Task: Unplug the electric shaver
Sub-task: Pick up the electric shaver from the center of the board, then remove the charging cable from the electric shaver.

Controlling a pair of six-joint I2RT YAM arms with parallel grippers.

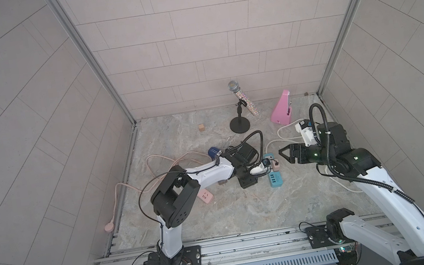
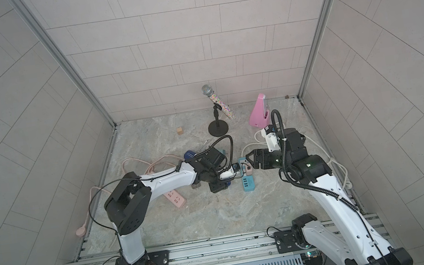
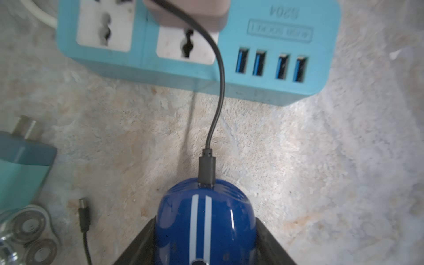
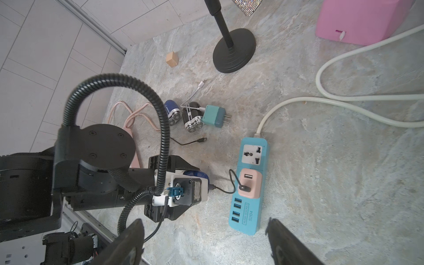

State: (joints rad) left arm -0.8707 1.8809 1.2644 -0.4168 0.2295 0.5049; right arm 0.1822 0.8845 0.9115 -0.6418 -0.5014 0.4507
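Observation:
A glossy blue electric shaver (image 3: 174, 213) with two white stripes is held just above the marble floor, and my left gripper (image 3: 205, 238) is shut on it, one finger on each flank. A black cable (image 3: 220, 80) is plugged into the shaver's end through a small connector (image 3: 207, 168). It loops to a pink adapter (image 4: 250, 185) seated in the blue power strip (image 4: 245, 220). In the top views the left wrist hides most of the shaver. My right gripper (image 1: 285, 156) hangs open above the floor, just right of the strip (image 1: 274, 179) and adapter (image 1: 275, 165), holding nothing.
Two other shavers, blue (image 4: 172, 112) and black (image 4: 192, 119), lie beside a teal charger plug (image 4: 214, 115) and a loose black cable end (image 4: 202, 140). Behind stand a microphone stand (image 1: 239, 126), a pink metronome (image 1: 283, 109) and a wooden cube (image 1: 201, 128). A pink strip (image 1: 204, 197) and thick white cords (image 4: 344, 98) lie around.

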